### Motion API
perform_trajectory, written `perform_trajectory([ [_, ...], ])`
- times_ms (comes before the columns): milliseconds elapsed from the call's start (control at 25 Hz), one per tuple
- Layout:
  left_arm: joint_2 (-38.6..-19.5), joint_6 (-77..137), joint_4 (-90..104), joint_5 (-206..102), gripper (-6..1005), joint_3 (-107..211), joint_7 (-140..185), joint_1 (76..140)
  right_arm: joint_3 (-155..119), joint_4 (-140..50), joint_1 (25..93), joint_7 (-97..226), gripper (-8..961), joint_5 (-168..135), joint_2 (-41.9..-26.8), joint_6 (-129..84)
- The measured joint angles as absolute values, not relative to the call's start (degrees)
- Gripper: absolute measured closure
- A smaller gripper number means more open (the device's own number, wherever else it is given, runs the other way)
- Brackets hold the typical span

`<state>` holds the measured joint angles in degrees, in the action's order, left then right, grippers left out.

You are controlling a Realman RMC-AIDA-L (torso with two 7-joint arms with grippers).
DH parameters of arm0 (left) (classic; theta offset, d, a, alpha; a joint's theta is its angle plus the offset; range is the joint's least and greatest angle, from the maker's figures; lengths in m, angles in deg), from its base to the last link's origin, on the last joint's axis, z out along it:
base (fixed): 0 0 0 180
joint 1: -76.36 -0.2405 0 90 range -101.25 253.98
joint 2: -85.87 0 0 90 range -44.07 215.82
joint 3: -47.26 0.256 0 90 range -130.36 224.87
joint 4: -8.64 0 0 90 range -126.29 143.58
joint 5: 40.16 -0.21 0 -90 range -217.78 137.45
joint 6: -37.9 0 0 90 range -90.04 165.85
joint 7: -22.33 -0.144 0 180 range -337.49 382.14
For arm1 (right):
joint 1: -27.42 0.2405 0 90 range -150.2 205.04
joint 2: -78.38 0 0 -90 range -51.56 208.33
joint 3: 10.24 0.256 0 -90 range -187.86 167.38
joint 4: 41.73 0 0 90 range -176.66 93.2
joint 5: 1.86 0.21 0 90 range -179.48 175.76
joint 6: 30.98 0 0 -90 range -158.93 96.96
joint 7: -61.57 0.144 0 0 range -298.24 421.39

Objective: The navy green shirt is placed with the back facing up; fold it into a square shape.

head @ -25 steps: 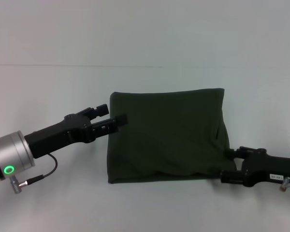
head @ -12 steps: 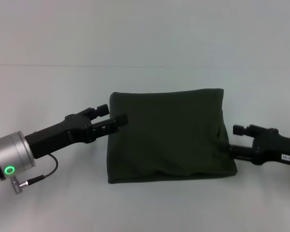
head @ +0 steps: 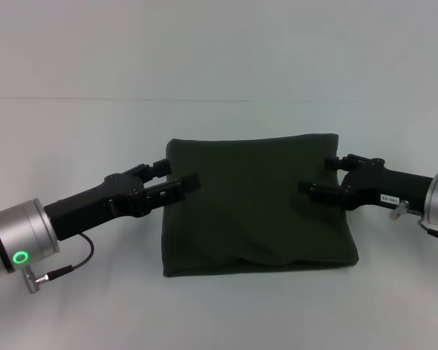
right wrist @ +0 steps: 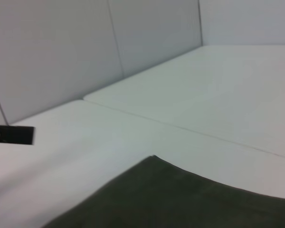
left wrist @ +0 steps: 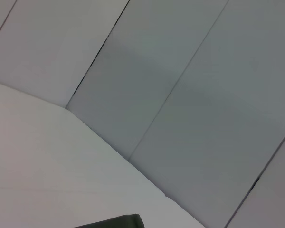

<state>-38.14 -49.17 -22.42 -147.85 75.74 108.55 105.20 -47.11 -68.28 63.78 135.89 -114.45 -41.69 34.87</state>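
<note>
Head view: shirt (head: 255,204) on white table (head: 95,306).

1 navy green shirt (head: 255,208), 2 end effectors: left end effector (head: 179,180) & right end effector (head: 323,176), 1 table (head: 95,306).

Plain white table (head: 95,306) w/ pale panelled wall (left wrist: 180,71) behind.

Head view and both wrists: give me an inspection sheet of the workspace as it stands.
Surface: white table, bare around the cloth.
Job's things: navy green shirt lies folded into a rough square, near edge puffy.
Clutter: nothing seen.
Grippers: left claw open at the shirt's left edge; right claw open over its right side.
Cables: thin black lead loops under the left arm.
Surroundings: pale wall panels.
</note>
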Motion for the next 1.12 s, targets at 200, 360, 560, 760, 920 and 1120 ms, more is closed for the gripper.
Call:
perform_trajectory([
  [200, -38.13, -49.5, -22.4, -147.9, 51, 75.8, 108.5, 105.3, -49.0, -65.9, 64.7, 134.8, 96, -114.5, -41.68, 27.8],
  [360, -38.08, -49.7, -22.4, -148.1, 51, 75.8, 108.5, 105.4, -49.0, -65.6, 63.8, 134.9, 96, -114.4, -41.65, 25.4],
  [560, -38.05, -49.7, -22.4, -148.2, 51, 75.8, 108.5, 105.5, -48.8, -65.5, 62.5, 135.2, 96, -114.4, -41.41, 22.0],
  [760, -38.05, -49.7, -22.3, -148.2, 51, 75.8, 108.5, 105.4, -46.8, -65.5, 61.7, 135.3, 96, -114.2, -41.4, 20.4],
  [920, -38.09, -49.7, -22.3, -148.2, 51, 75.8, 108.6, 105.2, -43.8, -65.8, 61.2, 135.3, 96, -114.1, -41.4, 20.6],
  [1120, -38.14, -49.9, -22.3, -148.3, 51, 75.8, 109.0, 105.0, -42.0, -67.2, 58.9, 135.3, 96, -111.2, -41.22, 23.3],
])
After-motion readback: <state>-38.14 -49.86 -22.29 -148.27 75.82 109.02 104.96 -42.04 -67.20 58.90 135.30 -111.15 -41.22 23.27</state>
